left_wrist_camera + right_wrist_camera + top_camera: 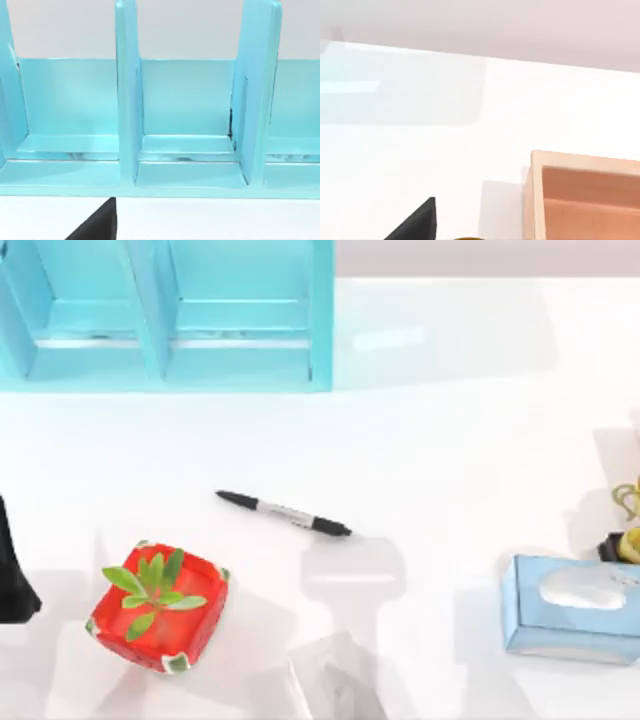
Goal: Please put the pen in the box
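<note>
The pen [284, 512] lies flat on the table [440, 460], well right of the left gripper [15, 585], whose finger state I cannot tell; red dish [158, 606] sits between, box [165, 315] beyond.

no readable text, labels, brands, numbers or signs anywhere

Pen [284, 513] mid-table, box [165, 315] behind at left, plant dish [157, 606] front-left, tissue box [572, 608] right
</note>
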{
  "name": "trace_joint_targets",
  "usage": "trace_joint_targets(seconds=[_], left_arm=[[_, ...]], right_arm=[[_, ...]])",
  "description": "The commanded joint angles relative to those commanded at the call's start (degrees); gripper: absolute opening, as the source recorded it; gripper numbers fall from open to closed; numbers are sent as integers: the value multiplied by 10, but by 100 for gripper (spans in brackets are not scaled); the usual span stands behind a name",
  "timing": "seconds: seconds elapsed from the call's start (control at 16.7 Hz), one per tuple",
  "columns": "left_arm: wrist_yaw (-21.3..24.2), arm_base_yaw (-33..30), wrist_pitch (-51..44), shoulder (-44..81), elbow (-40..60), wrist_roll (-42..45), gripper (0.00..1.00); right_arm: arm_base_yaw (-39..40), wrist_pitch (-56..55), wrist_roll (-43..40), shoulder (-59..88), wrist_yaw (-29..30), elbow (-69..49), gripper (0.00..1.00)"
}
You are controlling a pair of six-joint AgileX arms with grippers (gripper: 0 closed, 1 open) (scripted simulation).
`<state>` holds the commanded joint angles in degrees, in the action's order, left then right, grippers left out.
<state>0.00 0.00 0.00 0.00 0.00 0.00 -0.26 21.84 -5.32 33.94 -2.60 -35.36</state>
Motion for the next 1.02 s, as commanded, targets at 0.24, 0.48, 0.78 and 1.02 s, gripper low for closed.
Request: trace_joint_targets(seconds=[0.24,0.48,0.78,1.02], left_arm=[[0,0,0,0,0,0,100],[0,0,0,0,0,0,100],[0,0,0,0,0,0,100],[0,0,0,0,0,0,100]], right_arm=[[21,130,-39,218,-23,-220,100],[60,256,-82,447,-51,-439,100],[134,389,-141,715,-92,-681,100],[201,465,-184,885,-125,-827,100]])
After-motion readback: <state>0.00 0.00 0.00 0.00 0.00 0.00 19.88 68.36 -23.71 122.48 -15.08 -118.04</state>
